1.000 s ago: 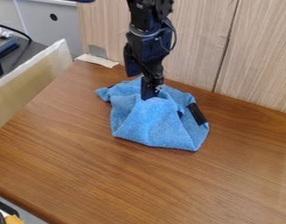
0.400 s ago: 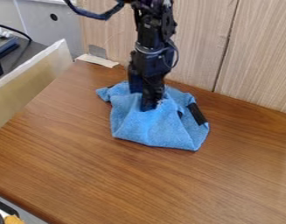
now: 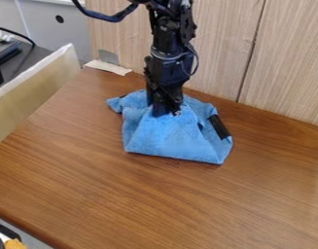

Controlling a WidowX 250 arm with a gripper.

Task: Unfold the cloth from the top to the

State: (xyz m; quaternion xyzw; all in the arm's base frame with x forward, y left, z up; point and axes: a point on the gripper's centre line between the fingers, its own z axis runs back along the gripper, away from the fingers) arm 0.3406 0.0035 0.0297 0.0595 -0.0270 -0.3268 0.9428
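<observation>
On wooden table (image 3: 122,204) | blue cloth (image 3: 174,138) partly hidden by gripper (image 3: 165,111) | open or closed: can't tell | arm (image 3: 169,41) cut off above

black arm (image 3: 171,36), blocky segments | greyish band (image 3: 166,55) around it | thin dark cable (image 3: 196,62) looping alongside

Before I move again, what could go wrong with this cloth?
The end effector is down among the upper folds of the blue cloth, so it might catch several layers and drag the whole bundle instead of opening it. The wood-grain panel stands close behind the cloth, so a move that way could bump it or bunch the fabric against it. The right side, by the black patch, may fold under if pulled unevenly.
</observation>
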